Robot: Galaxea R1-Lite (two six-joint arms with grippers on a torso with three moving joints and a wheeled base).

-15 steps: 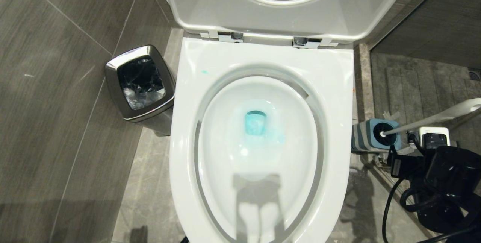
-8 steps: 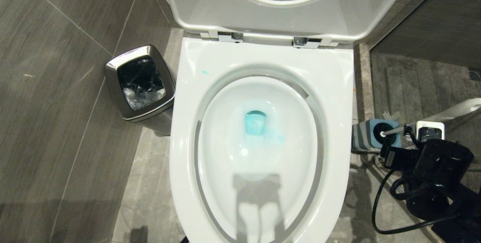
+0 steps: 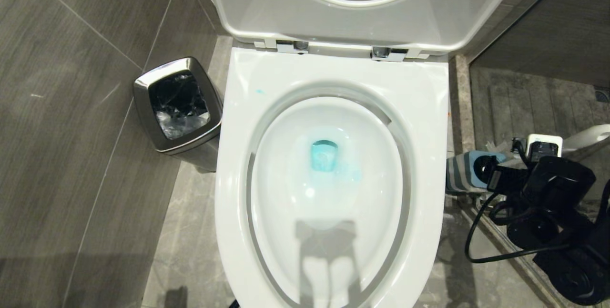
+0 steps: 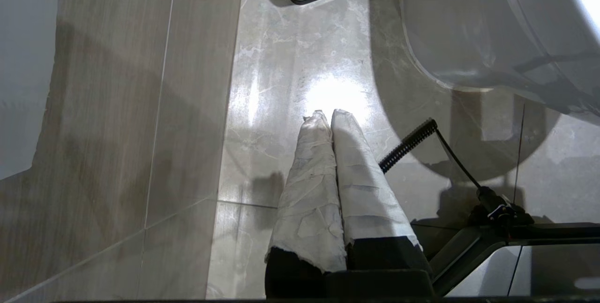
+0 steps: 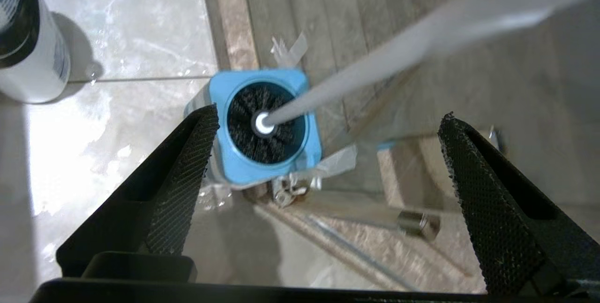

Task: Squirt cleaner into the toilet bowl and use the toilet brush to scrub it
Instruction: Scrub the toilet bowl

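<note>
Grey floor tiles [image 3: 95,107] surround the toilet bowl [image 3: 329,107], its seat and lid [image 3: 362,7] raised. Turquoise cleaner [image 3: 325,155] tints the water at the bowl's centre; a small teal spot marks the rim. Left of the bowl stands a square steel bin [image 3: 178,105]. Right of the bowl, the blue-and-grey holder [image 5: 262,127] contains the toilet brush [image 5: 375,66], black bristles down, white handle slanting up and away from the bowl. The right gripper [image 5: 328,153], jaws spread wide, hangs above the holder, empty; the handle passes beyond its fingertips without contact. A white bottle [image 5: 28,35] stands nearby. The left gripper [image 4: 328,120], taped fingers pressed together, points at the floor beside the bowl's base.
</note>
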